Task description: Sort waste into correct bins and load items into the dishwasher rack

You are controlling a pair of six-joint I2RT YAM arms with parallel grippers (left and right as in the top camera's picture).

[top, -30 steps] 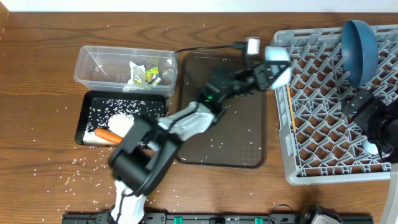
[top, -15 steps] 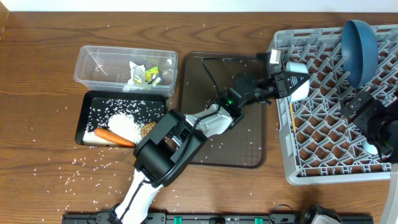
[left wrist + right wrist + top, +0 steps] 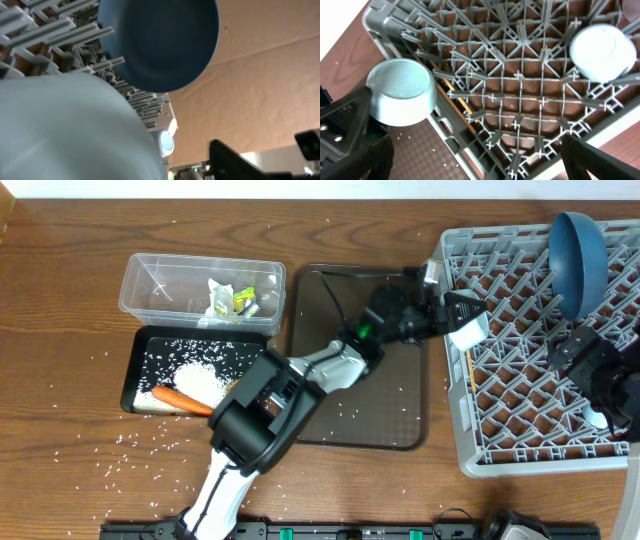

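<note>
The left pincer (image 3: 458, 318) has carried the white round bowl (image 3: 470, 332) across from above the far corner of the dark brown serving tray (image 3: 400, 430), where it hung a second ago. It has reached a spot just inside the left wall of the big grey lattice dishwasher rack (image 3: 462, 420). The bowl now is still up at the left fingers, tipped beside that wall, its pale hollow turned toward the rack's middle, as the right wrist view shows. Whether the fingers still pinch its rim or are parting I cannot tell: from above they are lost against bowl and wall, and the left wrist view is mostly blurred white bowl. To my eye this is the letting-go step, and the bowl looks nearly loaded. Further in, the large dark blue round plate-bowl (image 3: 580, 245) stands on edge in the far right corner. A small pale cup (image 3: 602, 52) lies mouth down near the right pincer (image 3: 475, 145), whose fingers are spread wide on nothing. Out on the table, the clear plastic tub (image 3: 150, 280) holds a crumpled white tissue (image 3: 218, 288) and a yellow-green wrapper (image 3: 243, 300). The shallow black tray (image 3: 140, 375) holds heaped rice (image 3: 195, 375) and an orange stick (image 3: 178, 396).
</note>
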